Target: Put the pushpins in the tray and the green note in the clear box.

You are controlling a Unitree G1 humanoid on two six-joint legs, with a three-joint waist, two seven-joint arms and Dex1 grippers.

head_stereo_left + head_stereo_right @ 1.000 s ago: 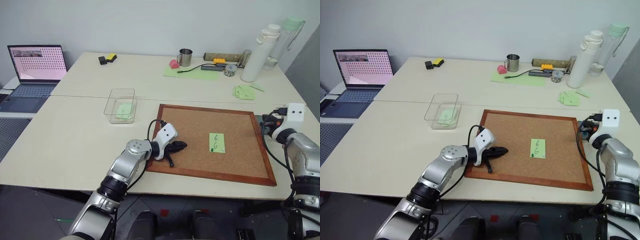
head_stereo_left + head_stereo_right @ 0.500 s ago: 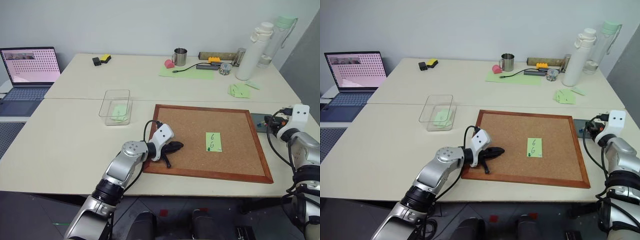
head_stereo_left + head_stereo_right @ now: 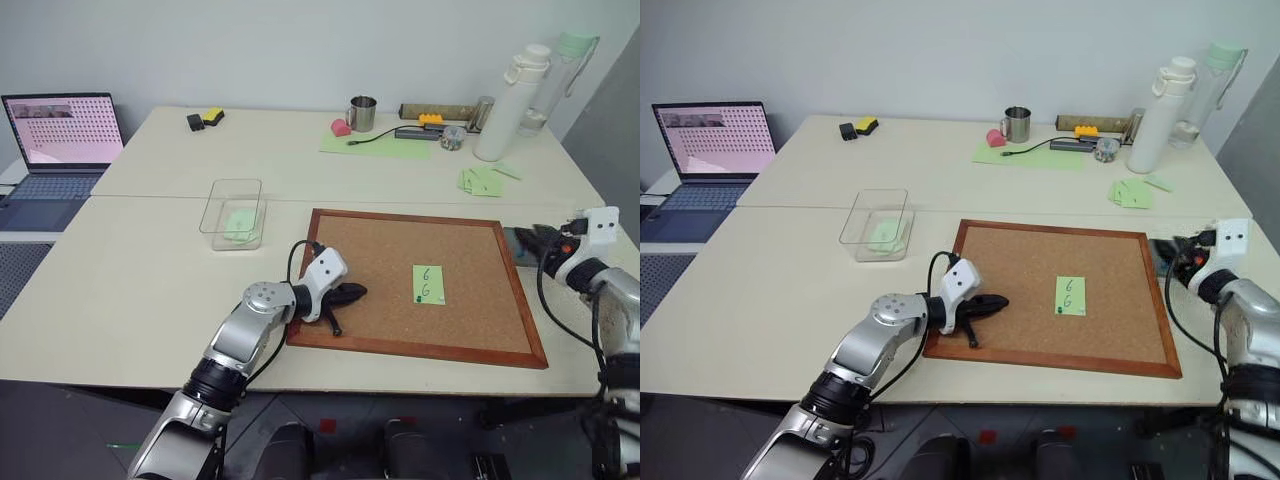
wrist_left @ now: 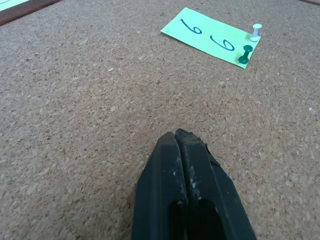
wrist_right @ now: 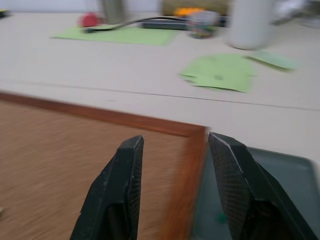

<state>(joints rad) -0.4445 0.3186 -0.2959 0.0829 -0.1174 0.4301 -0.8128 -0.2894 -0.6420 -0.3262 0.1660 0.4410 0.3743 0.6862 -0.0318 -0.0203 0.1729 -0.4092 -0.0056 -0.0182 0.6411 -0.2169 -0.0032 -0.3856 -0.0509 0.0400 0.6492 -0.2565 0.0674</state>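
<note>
Looking at the green note (image 4: pixel 210 36), I see it lying on the corkboard (image 3: pixel 380 300) well ahead of my left gripper (image 4: pixel 181 137), pinned by a dark green pushpin (image 4: pixel 244 53) beside a white pin (image 4: pixel 256 31). My right gripper (image 5: pixel 175 145), fingers apart, hangs over the dark-grey tray (image 5: pixel 280 200). My left fingers are pressed together. I'd swing right inward and pinch only the green head.
</note>
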